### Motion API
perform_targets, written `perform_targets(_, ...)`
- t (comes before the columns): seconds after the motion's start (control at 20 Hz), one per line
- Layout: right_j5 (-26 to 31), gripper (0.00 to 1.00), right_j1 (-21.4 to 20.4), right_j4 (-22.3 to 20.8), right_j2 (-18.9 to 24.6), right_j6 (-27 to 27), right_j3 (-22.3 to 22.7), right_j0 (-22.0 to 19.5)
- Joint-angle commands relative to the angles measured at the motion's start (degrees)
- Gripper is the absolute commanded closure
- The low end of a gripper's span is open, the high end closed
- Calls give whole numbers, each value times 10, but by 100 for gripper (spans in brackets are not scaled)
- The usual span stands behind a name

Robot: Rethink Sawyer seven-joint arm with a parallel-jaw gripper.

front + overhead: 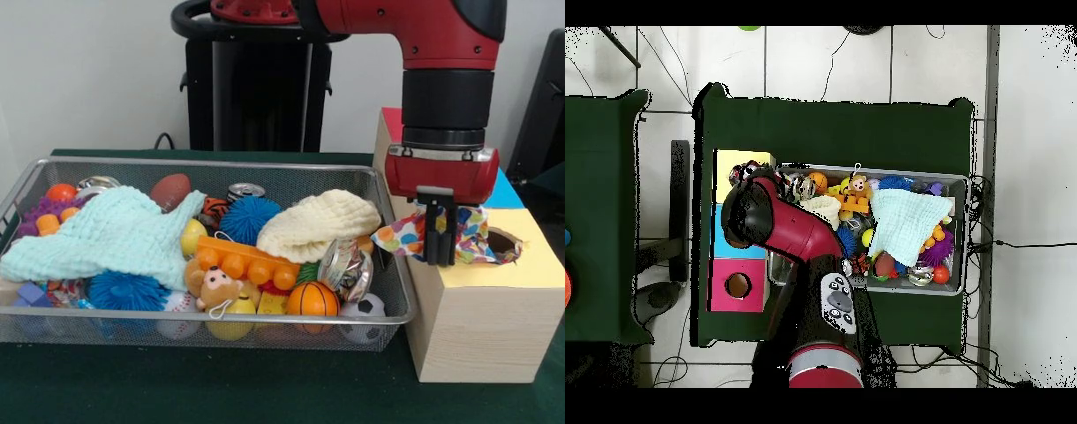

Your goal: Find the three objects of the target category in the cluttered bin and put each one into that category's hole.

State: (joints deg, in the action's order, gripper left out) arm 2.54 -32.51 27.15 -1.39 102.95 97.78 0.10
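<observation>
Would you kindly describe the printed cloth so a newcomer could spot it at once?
Find the pale wooden box right of the wire bin in the front view. The cloth hangs in the pincer above its yellow top; no neighbour is thin, white and multicoloured.

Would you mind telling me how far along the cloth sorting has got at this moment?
In hand: the tool is shut on one patterned cloth, holding it over the pale box beside the yellow-surround hole, not yet dropped in. No other patterned cloth shows in the wire basket; whether any already went in cannot be told.
</observation>
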Motion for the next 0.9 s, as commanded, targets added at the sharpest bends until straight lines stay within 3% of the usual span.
perform_targets(0.05,-27,100,62,29,145,183,63,0)
perform_targets(0.4,2,100,55,55,113,178,60,32)
perform_targets(0.65,44,100,53,82,22,167,33,97)
perform_targets(0.9,44,100,50,98,-20,155,24,128)
